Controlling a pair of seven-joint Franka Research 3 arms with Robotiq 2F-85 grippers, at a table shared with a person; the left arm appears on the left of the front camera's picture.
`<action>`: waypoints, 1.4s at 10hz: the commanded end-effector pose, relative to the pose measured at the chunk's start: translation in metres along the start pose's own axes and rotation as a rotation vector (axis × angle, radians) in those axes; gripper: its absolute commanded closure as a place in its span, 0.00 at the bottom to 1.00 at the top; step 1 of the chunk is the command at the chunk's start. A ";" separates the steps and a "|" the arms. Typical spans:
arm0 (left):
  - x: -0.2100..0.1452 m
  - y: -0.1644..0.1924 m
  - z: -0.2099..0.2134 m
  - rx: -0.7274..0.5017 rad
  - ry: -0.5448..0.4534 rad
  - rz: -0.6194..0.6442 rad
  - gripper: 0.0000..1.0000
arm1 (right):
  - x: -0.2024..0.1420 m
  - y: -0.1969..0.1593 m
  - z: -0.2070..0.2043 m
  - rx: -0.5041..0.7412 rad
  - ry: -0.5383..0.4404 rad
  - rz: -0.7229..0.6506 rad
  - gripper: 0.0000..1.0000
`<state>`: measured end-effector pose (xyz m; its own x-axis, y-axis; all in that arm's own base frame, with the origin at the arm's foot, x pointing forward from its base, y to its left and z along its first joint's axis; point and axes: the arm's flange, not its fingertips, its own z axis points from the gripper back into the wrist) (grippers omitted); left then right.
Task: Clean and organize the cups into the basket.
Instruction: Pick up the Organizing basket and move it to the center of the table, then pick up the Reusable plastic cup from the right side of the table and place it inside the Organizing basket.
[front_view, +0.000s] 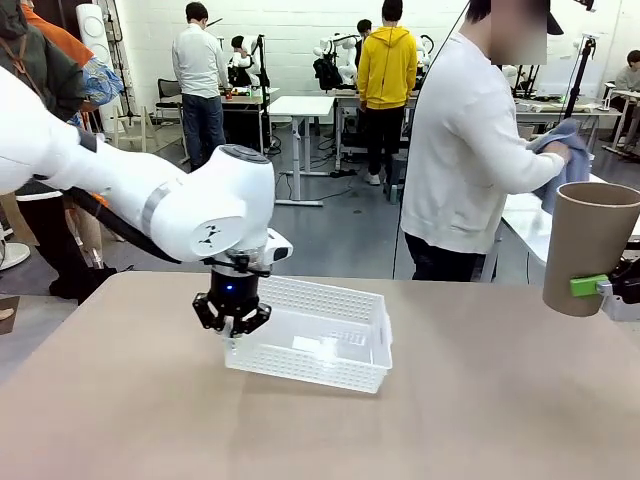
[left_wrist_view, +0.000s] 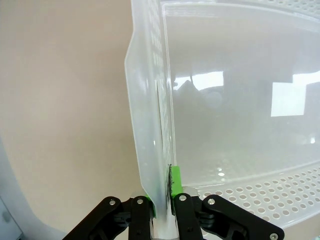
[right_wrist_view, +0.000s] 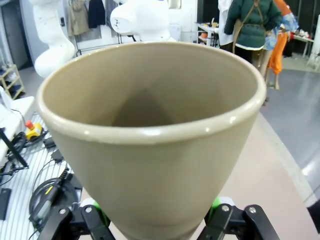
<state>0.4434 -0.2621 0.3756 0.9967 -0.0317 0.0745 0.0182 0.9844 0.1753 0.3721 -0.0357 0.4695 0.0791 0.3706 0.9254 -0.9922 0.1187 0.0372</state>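
The left gripper's (left_wrist_view: 164, 195) fingers (left_wrist_view: 176, 181) are clenched on the short end wall of the basket (front_view: 330, 335), one pad inside and one outside. The basket is at mid-table (front_view: 140, 420), open side up. Its long axis runs left to right, with the right end a little nearer the robot. I cannot tell whether the gripped end is lifted. The right gripper's (right_wrist_view: 157, 217) fingers grasp a tan cup (front_view: 590, 245) low on its body, clear of the table at the right edge. The cup's long axis is near vertical, mouth up, narrow base down.
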 end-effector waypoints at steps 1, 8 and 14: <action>0.014 -0.019 0.000 0.029 0.014 0.030 1.00 | 0.001 -0.001 -0.002 0.001 0.001 0.007 0.39; 0.010 -0.017 -0.002 -0.001 0.028 0.003 1.00 | 0.001 -0.001 -0.002 0.001 0.001 0.007 0.39; 0.010 -0.017 -0.002 -0.001 0.028 0.003 1.00 | 0.132 -0.015 -0.103 -0.120 0.400 0.145 0.20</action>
<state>0.4529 -0.2785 0.3701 0.9987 -0.0238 0.0460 0.0154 0.9845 0.1747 0.3855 0.0721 0.5502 -0.0585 0.6224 0.7805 -0.9748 0.1328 -0.1790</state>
